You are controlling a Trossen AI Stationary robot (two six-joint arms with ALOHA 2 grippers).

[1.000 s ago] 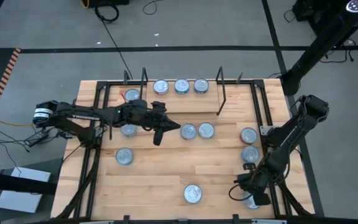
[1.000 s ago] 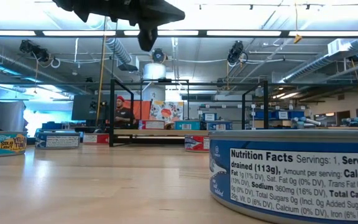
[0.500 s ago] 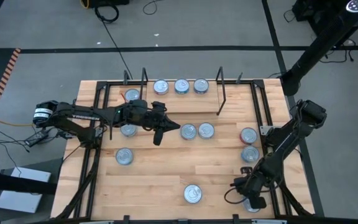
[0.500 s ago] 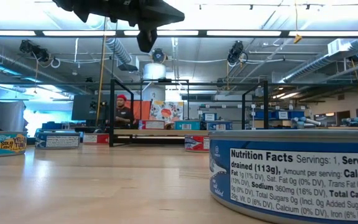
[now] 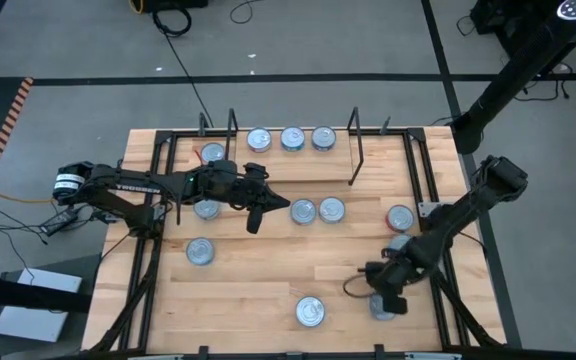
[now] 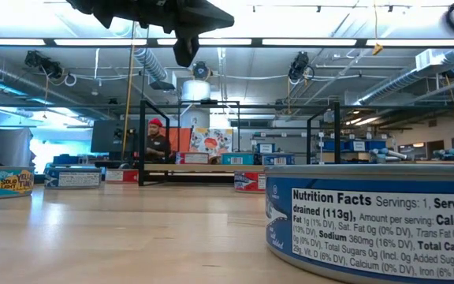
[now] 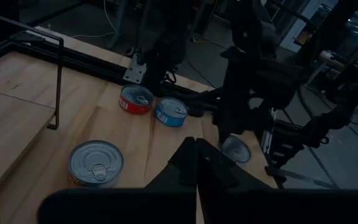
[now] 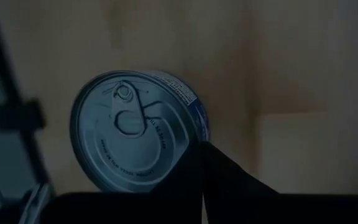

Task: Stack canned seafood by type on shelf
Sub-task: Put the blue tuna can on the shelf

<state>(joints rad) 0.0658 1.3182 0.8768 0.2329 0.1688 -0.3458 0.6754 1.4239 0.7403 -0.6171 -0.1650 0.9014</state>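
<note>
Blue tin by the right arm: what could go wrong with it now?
1. The right end effector is shut, with its tips pinching the rim of the flat round blue-labelled tin with a silver lid. It may only nudge the tin instead of picking it up.
2. That tin lies near a corner of the light wooden tabletop, so a push might slide it towards the edge.

The left end effector waits, shut, above the table's middle.
</note>
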